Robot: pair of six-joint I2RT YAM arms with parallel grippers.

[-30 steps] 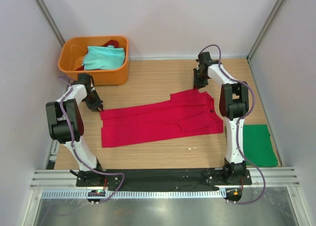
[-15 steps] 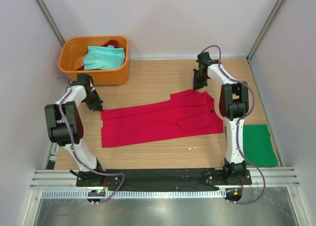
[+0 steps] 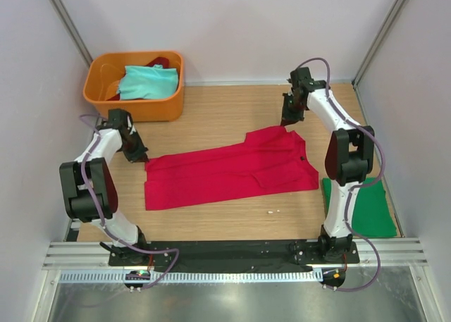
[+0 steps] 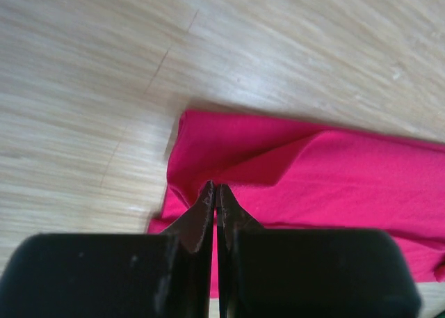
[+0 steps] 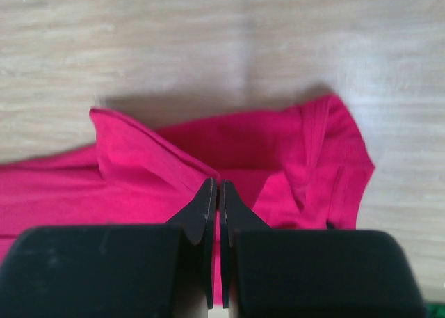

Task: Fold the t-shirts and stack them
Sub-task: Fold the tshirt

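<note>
Overall: a red shirt (image 3: 229,170) lies spread across the middle of the table (image 3: 211,118), its long side running left to right, with an arm at each end.
Folds: the cloth is mostly flat and doubled over lengthwise. The left end is squared off, and the right end is wider, reaching farthest back at its far corner.
Left gripper (image 3: 141,155): down at the far left corner of the red shirt. In the wrist view its fingers (image 4: 198,220) are pressed together, with a ridge of red cloth pinched at the tips. That corner is drawn up into a soft fold above the wood.
Right gripper (image 3: 287,121): at the far right corner of the red shirt. In its wrist view the fingers are likewise pressed tight, nipping a hemmed edge. The cloth puckers on both sides of the tips.
Bin (image 3: 95,96): orange, in the far left corner of the table, well apart from the red shirt. It holds a teal shirt (image 3: 146,82) on top, and a dark cloth (image 3: 161,60) peeks out behind it.
Green shirt (image 3: 366,206): folded flat at the near right of the table. It is partly hidden by the right arm and does not touch the red shirt.
Speck (image 3: 275,211): a small white bit on the wood, just in front of the red shirt's near edge.
</note>
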